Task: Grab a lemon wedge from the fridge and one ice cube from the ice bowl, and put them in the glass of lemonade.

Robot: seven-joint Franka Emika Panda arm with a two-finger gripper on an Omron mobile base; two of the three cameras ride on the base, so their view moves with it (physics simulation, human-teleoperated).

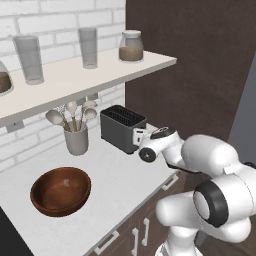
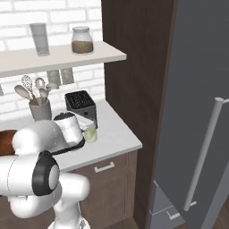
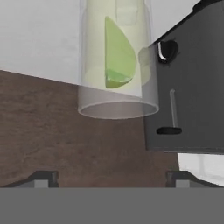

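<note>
Counts: one glass of lemonade, one lemon wedge inside it, one pale ice cube above the wedge in the liquid, one wooden bowl, one toaster, one utensil cup, two tall glasses and jars on the shelf.

Gripper: fingertips sit wide apart at the bottom of the hand view, nothing between them, holding nothing.

Hand view: glass touching or just beside the toaster's dark side, wedge submerged, tall brown side panel beyond the counter edge. Right base view: glass on the counter just in front of the toaster, partly behind the arm's wrist; fridge with a long silver handle at right. Left base view: bowl at left, well apart from the toaster; whether the bowl holds anything can't be made out.

Open counter lies between bowl and toaster, and right of the glass to the counter's end by the dark cabinet.
</note>
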